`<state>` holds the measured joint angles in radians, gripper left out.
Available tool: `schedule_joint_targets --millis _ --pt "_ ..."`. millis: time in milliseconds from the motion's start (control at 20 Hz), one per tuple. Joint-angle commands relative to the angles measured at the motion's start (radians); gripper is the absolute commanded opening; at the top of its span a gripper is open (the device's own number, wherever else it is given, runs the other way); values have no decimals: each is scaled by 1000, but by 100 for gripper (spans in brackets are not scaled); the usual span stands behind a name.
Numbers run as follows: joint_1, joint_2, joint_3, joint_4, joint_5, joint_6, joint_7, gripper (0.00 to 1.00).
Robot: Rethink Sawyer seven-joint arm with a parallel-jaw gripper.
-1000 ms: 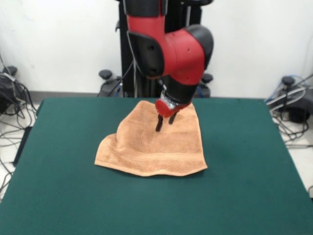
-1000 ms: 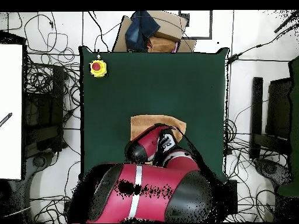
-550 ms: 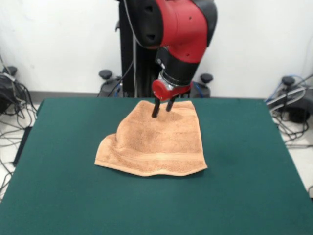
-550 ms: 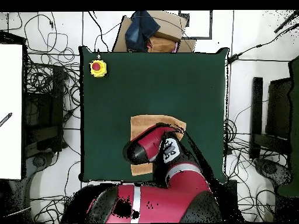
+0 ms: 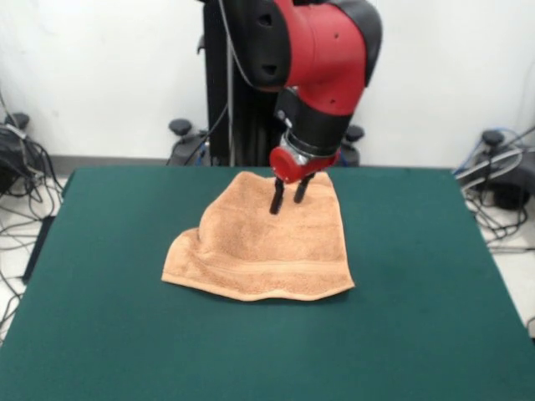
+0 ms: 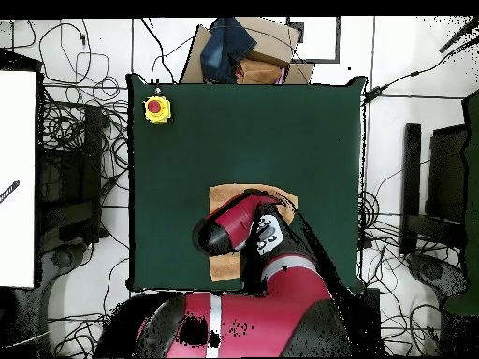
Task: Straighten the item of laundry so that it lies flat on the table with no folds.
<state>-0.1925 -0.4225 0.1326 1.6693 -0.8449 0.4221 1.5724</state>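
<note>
The item of laundry (image 5: 267,246) is a peach-orange towel lying on the dark green table (image 5: 418,292), slightly behind its middle. Its left part humps up in a fold, and its front hem runs wavy with a woven band above it. My gripper (image 5: 287,196) hangs over the towel's far part, open, with its two black fingers apart and nothing between them. In the overhead view the red arm covers most of the towel (image 6: 229,196); only its far edge and a strip near the robot's side show.
A yellow box with a red button (image 6: 156,109) sits at a table corner in the overhead view. Cardboard and dark cloth (image 6: 239,51) lie beyond the table's far edge. Cables and stands surround the table on the floor.
The gripper rose higher over the towel's far part and shifted a little. The towel has kept its shape.
</note>
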Motion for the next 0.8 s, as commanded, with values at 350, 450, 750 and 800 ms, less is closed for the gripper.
schedule_joint_targets --millis 350,450,750,800 --pt "60 112 126 -195 13 83 -68 100" --pt "56 77 133 -167 34 112 -80 100" --pt "25 45 177 -165 70 154 -130 100" --pt "26 50 176 -170 67 154 -130 100"
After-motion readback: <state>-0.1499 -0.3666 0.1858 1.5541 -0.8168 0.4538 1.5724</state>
